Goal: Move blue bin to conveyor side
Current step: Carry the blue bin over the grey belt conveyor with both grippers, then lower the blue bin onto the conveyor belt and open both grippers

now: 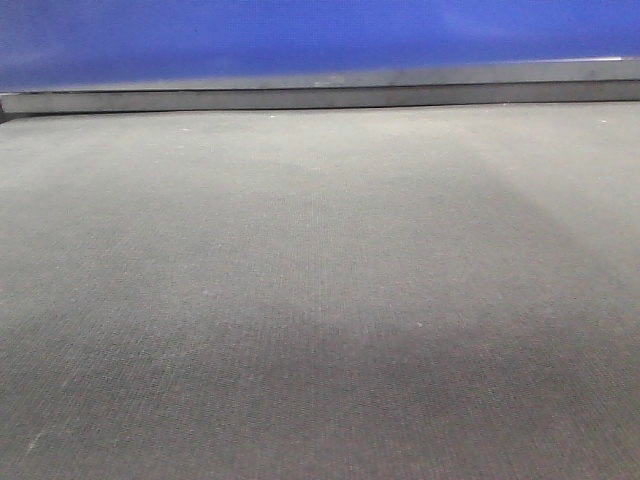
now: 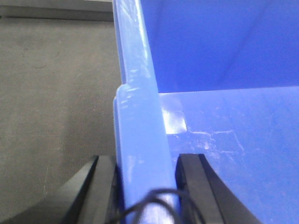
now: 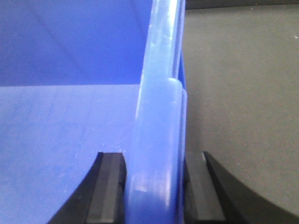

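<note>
Teamwork: left gripper (image 2: 147, 179) and right gripper (image 3: 154, 179) each pinch tight on opposite walls of the blue bin (image 2: 233, 56) over the conveyor (image 1: 320, 300); moving both arms in step should keep it level.

1. Your left gripper (image 2: 147, 179) straddles the bin (image 2: 140, 116) at its side wall, one finger outside, one inside, both touching it; the conveyor (image 2: 56, 93) lies left of that wall.
2. Your right gripper (image 3: 154, 186) straddles another wall the same way, bin floor to its left, conveyor to its right.
3. Front view: a rail (image 1: 320, 95) runs across behind the conveyor.
</note>
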Robot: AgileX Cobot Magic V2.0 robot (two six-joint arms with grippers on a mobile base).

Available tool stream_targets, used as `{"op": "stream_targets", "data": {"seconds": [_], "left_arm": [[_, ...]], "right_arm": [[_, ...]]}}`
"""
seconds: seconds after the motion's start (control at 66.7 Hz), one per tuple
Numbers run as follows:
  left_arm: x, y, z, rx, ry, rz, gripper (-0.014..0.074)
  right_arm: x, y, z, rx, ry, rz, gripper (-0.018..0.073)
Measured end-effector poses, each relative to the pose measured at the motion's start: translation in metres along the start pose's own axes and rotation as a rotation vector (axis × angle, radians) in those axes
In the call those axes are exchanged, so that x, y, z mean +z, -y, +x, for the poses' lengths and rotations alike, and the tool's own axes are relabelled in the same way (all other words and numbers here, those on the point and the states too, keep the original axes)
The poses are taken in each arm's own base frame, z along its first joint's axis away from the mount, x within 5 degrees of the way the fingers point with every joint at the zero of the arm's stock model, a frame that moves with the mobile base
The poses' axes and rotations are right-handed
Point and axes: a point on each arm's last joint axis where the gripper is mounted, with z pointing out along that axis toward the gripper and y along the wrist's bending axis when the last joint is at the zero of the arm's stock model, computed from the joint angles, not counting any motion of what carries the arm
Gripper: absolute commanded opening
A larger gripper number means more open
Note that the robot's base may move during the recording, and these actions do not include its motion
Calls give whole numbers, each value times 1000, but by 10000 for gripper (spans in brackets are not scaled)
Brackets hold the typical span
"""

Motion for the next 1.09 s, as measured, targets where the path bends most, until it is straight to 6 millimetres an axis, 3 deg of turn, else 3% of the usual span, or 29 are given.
{"op": "stream_targets", "data": {"seconds": [0.135, 0.33, 0.45, 0.75, 1.02, 1.095], "left_arm": [[24, 1, -21, 2, -28, 22, -17], [71, -1, -40, 14, -76, 40, -17], [99, -1, -38, 9, -143, 49, -17], [168, 24, -20, 115, -300, 95, -17], [230, 22, 1, 129, -401, 71, -14], [244, 22, 9, 130, -434, 67, 27]], "right_arm": [[15, 1, -8, -6, -26, 31, -76], [64, 6, -25, -8, -88, 89, -76], [101, 18, -27, 17, -151, 137, -76], [174, 49, -16, 6, -323, 247, -76], [235, 62, 0, -9, -420, 268, -76], [245, 65, 4, -17, -435, 273, -76]]}}
